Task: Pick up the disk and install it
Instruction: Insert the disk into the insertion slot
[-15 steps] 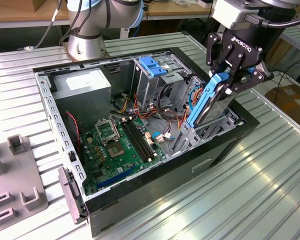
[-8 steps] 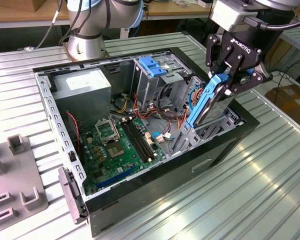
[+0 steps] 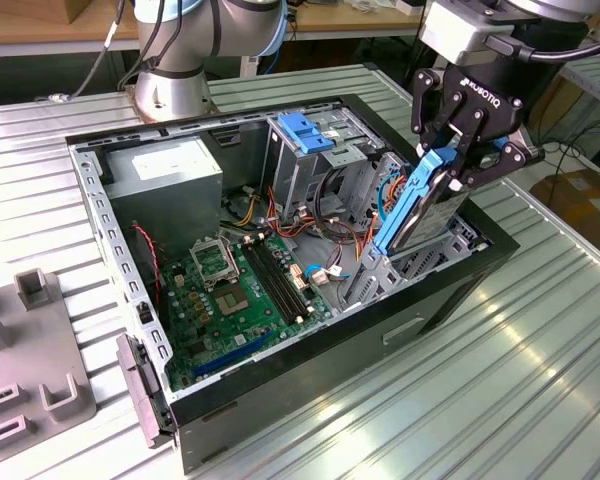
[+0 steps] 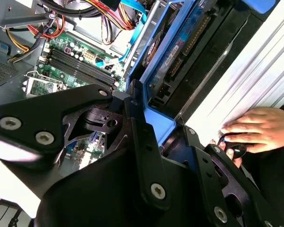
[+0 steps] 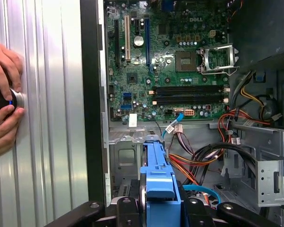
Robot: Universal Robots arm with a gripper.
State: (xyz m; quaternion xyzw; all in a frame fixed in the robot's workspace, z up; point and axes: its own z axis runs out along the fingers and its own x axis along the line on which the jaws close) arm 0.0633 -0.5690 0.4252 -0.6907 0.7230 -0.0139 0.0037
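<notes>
**Jaws clamped on the disk over the open computer case**

Jaws of the gripper (image 3: 450, 165) are closed on the upper end of the disk (image 3: 417, 205), pinching its blue carrier from both sides.

At the exterior view's left, a grey fixture block (image 3: 25, 370) sits on the ribbed metal table (image 3: 500, 380). Next comes the open computer case (image 3: 280, 420). Inside it, a grey power supply box (image 3: 165, 170) with a white sticker lies at the left, with the green motherboard (image 3: 235, 285) beside it. Further right, a blue handle (image 3: 305, 132) tops the drive cage, and coloured cables (image 3: 320, 215) run below it.

Toward the case's right wall, the disk hangs steeply tilted, almost on edge. Its lower end dips below the case rim just beside a grey metal bay; whether it touches the bay cannot be told.

In the first wrist view, a person's hand (image 5: 2, 101) rests on the table outside the case, fingers around a small round knob (image 5: 14, 99).
</notes>
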